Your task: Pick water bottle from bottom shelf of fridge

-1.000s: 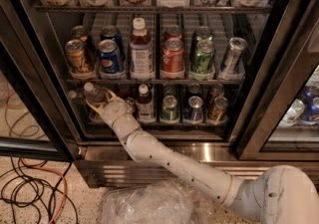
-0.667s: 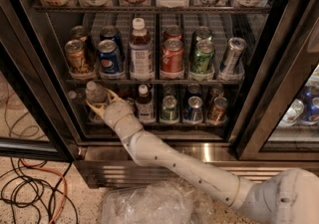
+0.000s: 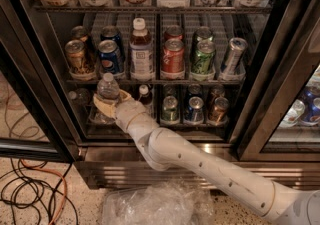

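I am seeing the gripper [image 3: 107, 105] clamping around the water bottle [image 3: 107, 88] at the left front of the bottom shelf [image 3: 200, 126] in the fridge [image 3: 165, 169]. I am judging the grasp made. Next I am planning 1 straight pull-out, avoiding the dark bottle [image 3: 145, 100] beside it.
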Controlling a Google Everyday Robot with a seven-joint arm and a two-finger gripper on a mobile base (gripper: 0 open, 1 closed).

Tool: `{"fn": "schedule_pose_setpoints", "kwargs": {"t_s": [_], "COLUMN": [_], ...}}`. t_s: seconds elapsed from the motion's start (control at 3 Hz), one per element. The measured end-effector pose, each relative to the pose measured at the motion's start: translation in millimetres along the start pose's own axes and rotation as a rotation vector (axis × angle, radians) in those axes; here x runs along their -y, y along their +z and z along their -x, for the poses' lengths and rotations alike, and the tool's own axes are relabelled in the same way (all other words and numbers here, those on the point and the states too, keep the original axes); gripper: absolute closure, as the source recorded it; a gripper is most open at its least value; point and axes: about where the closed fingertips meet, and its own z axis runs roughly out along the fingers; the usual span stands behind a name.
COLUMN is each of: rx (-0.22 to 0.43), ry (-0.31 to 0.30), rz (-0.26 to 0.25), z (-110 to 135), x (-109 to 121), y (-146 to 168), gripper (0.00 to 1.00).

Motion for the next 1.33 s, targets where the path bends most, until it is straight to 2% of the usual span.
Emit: {"fn": "schedule_pose_setpoints", "kwargs": {"t_s": [0.33,0.67,1.0,1.33], "rx": [-0.040,-0.082,-0.093,-0.097], "ry": [0.183,0.270,0.284,0.294], "rz": [0.025,0.054,0.055,0.060], "z": [11,29,34,36], "x": [18,45,59,56], "y": [-13,-30,-35,-40], "gripper": [1.00,1.00,1.00,1.00]}}
